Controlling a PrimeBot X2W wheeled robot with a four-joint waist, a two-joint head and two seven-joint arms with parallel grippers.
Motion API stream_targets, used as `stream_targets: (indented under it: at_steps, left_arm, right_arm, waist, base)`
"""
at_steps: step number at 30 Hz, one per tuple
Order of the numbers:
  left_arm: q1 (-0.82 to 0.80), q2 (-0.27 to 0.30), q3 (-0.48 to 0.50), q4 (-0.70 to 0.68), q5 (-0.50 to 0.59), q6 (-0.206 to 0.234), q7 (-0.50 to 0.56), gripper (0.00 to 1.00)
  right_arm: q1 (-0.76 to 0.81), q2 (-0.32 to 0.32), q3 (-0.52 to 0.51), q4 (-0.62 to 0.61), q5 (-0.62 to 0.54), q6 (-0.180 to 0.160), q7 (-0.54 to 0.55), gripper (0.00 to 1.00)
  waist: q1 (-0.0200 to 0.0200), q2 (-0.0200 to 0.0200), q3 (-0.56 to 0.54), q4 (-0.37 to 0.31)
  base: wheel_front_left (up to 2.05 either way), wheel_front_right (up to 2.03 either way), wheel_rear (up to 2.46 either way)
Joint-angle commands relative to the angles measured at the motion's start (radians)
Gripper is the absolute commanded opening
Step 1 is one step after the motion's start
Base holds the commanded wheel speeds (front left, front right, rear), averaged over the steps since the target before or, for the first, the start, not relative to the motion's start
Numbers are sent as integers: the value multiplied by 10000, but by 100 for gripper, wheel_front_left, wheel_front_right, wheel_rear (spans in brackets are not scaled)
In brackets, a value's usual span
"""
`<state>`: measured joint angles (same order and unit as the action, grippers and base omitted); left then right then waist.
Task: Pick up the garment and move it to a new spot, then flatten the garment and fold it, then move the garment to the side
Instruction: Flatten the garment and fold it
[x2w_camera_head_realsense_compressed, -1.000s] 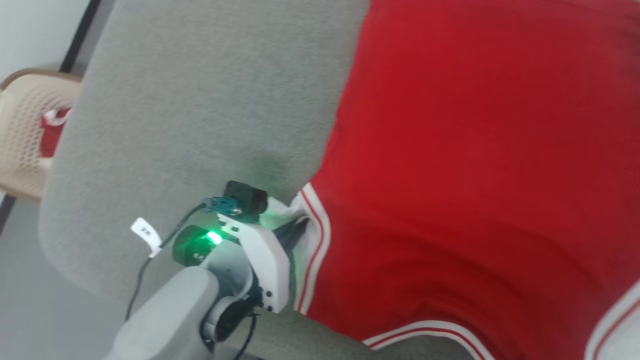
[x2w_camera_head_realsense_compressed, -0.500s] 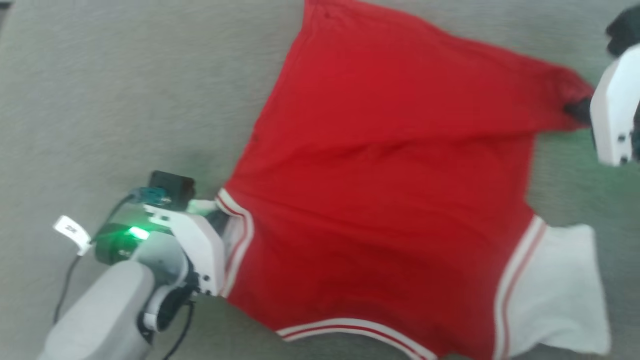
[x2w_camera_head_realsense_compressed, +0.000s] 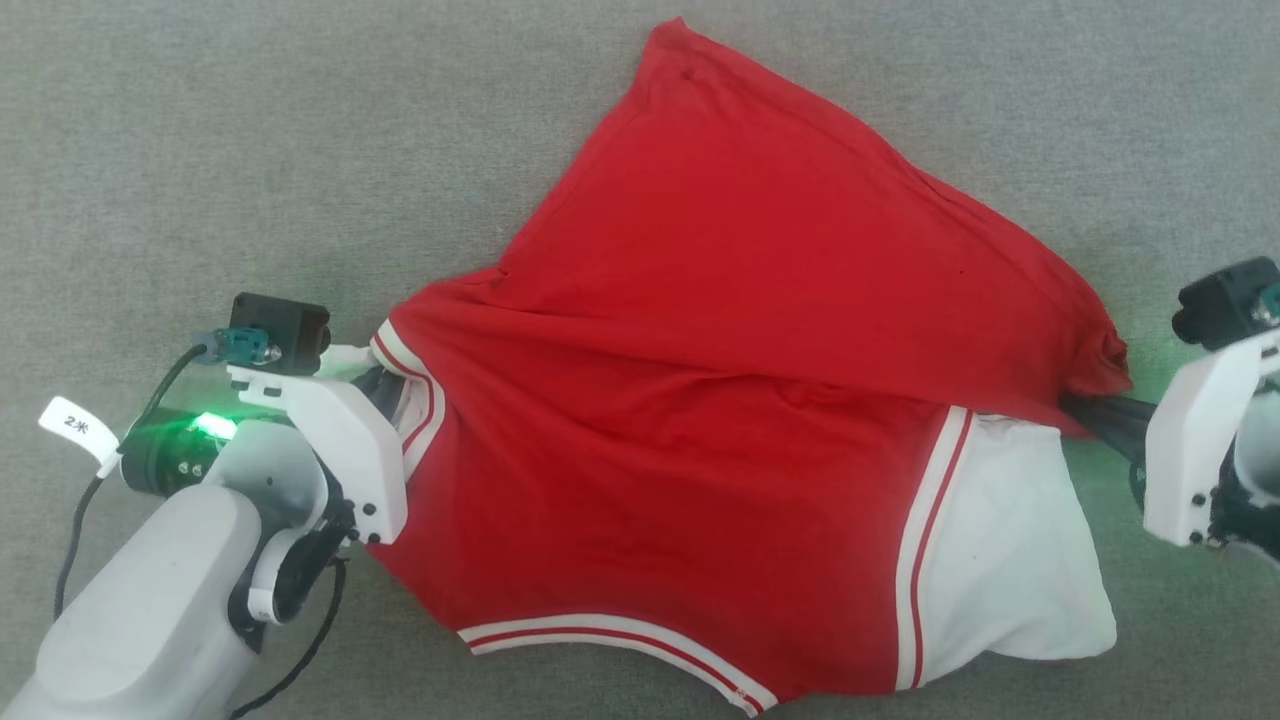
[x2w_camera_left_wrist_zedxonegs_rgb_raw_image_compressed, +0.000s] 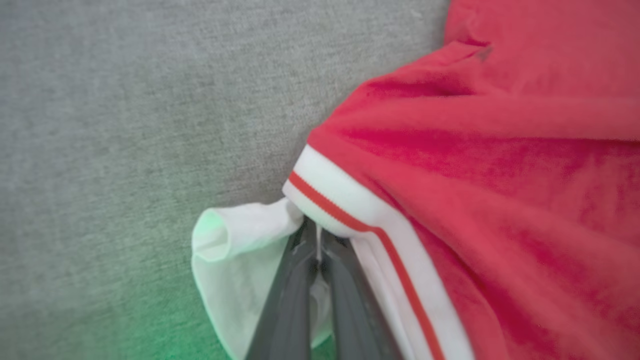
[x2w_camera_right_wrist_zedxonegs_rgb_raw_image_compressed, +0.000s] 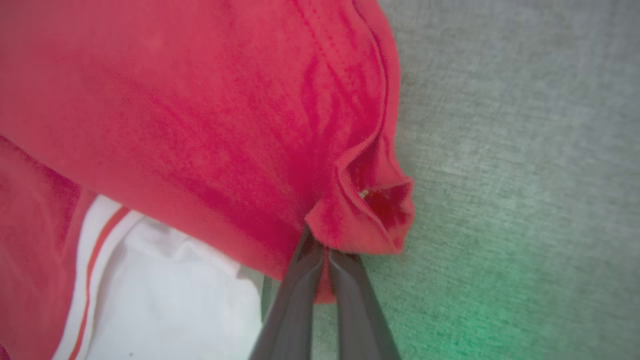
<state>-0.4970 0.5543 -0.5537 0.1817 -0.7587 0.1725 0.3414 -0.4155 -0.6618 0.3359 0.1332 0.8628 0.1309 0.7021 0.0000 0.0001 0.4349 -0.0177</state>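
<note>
Pinched shut on the garment (x2w_camera_head_realsense_compressed: 700, 420) at mid-left and mid-right — left tool (x2w_camera_left_wrist_zedxonegs_rgb_raw_image_compressed: 312, 235), right tool (x2w_camera_right_wrist_zedxonegs_rgb_raw_image_compressed: 320, 252); grey tabletop (x2w_camera_head_realsense_compressed: 250, 150) all round.

The grey surface (x2w_camera_head_realsense_compressed: 300, 120) looks soft and fuzzy. A green glow (x2w_camera_right_wrist_zedxonegs_rgb_raw_image_compressed: 500, 320) shines on part of it.

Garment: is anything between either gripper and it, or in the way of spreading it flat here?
Nothing visible. The left gripper is shut on the garment at its white sleeve beside the striped trim, the right gripper on a bunched red corner. No other object shows on the grey surface around it.
</note>
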Motion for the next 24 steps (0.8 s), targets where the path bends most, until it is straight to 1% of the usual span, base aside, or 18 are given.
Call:
stream_targets:
  at_steps: [1,3,4,5,6,7,9,12,15,20,21,24]
  left_arm:
    - [124,-397,-367,348,-46,-99,190,0]
    - [80,-436,-379,450,-92,-128,189,0]
    - [80,-436,-379,450,-92,-128,189,0]
    - [60,-454,-405,486,-92,-160,186,0]
    - [30,-468,-426,534,-91,-207,162,0]
    - [-9,-484,-437,585,-103,-231,164,0]
    - [-17,-500,-461,699,-131,-281,117,0]
    - [24,-508,-473,795,-177,-330,78,0]
    - [123,-560,-456,860,-291,-401,15,0]
    - [322,-559,-409,901,-339,-356,-47,0]
    - [379,-578,-411,920,-376,-351,-107,0]
    - [433,-644,-448,932,-405,-373,-168,0]
  right_arm:
    - [1052,488,408,706,-445,-5,72,0]
    - [1378,956,366,1275,-661,-13,-131,0]
    - [1378,956,366,1275,-661,-13,-131,0]
    - [1370,1099,317,1542,-904,-25,-301,15]
    - [1357,1281,242,1864,-994,-50,-413,75]
    - [1330,1435,216,2069,-1080,-60,-460,100]
    - [1219,1763,153,2126,-1028,-59,-576,100]
    - [1082,1612,-126,1853,-1113,-91,-630,100]
    - [1057,1402,-624,1230,-1082,-87,-635,100]
    - [1151,1151,-1730,-349,-1180,-44,-374,100]
    - [1190,1165,-2112,-1100,-1283,-10,-166,100]
    - [1192,1353,-2630,-2019,-1465,-6,189,100]
  waist:
    - [0,-1,98,-27]
    - [0,-1,150,-27]
    - [0,-1,150,-27]
    - [0,-1,169,-14]
    - [0,-1,180,4]
    - [0,-1,175,25]
    - [0,-1,142,30]
    - [0,-1,45,47]
    - [0,-1,-100,136]
    - [0,-1,-316,280]
    - [0,-1,-391,353]
    - [0,-1,-494,518]
  base:
    - [0,0,0]
    - [0,0,0]
    - [0,0,0]
    - [0,0,0]
    - [0,0,0]
    - [0,0,0]
    - [0,0,0]
    - [0,0,0]
    - [0,0,0]
    - [0,0,0]
    - [0,0,0]
    - [0,0,0]
